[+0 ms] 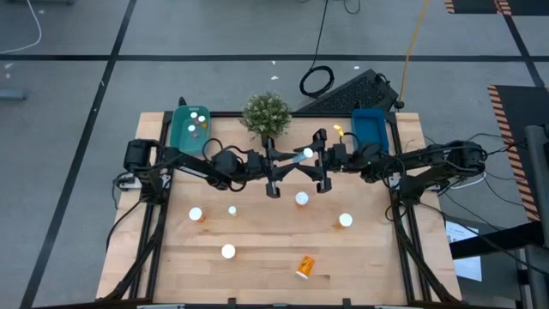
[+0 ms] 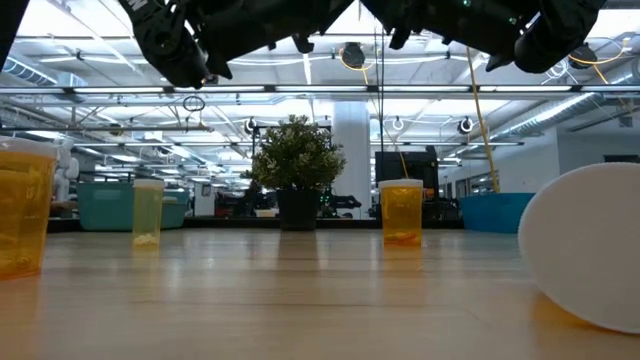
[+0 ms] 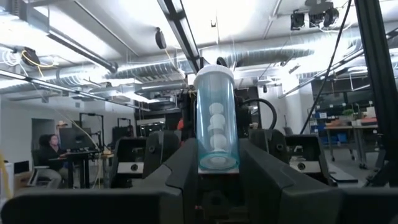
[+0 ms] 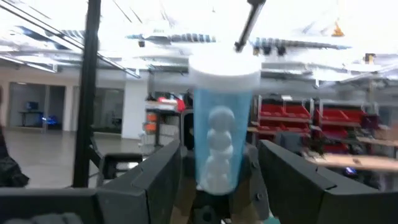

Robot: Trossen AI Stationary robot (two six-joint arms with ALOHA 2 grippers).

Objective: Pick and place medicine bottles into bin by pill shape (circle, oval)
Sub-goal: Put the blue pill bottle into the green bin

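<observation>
Both arms meet above the middle of the wooden table (image 1: pixel 257 257), raised well clear of its surface, with a light blue medicine bottle (image 1: pixel 306 154) between them. The left gripper (image 1: pixel 273 176) and the right gripper (image 1: pixel 322 167) face each other from either side of this bottle.

In the left wrist view the light blue bottle (image 3: pixel 216 118) stands in line with that gripper's dark fingers (image 3: pixel 180 168), white round pills stacked inside it, its base nearest the camera. In the right wrist view the same bottle (image 4: pixel 221 124) shows its white cap, with the fingers (image 4: pixel 155 174) flanking it on both sides. Only the left gripper is closed on the bottle; the right gripper is still partly open around it.

On the table, six orange bottles with white caps remain: one upright (image 1: pixel 196 215) towards the left, a smaller one just right of it, one (image 1: pixel 228 251) nearer the front edge, one (image 1: pixel 302 199) just below the grippers, one (image 1: pixel 346 221) to the right, and one lying on its side (image 1: pixel 304 267) near the front.

At the far edge sit a teal bin (image 1: pixel 190 129) holding a few bottles, a blue bin (image 1: pixel 371 126), and a potted plant (image 1: pixel 266 114) between them.
</observation>
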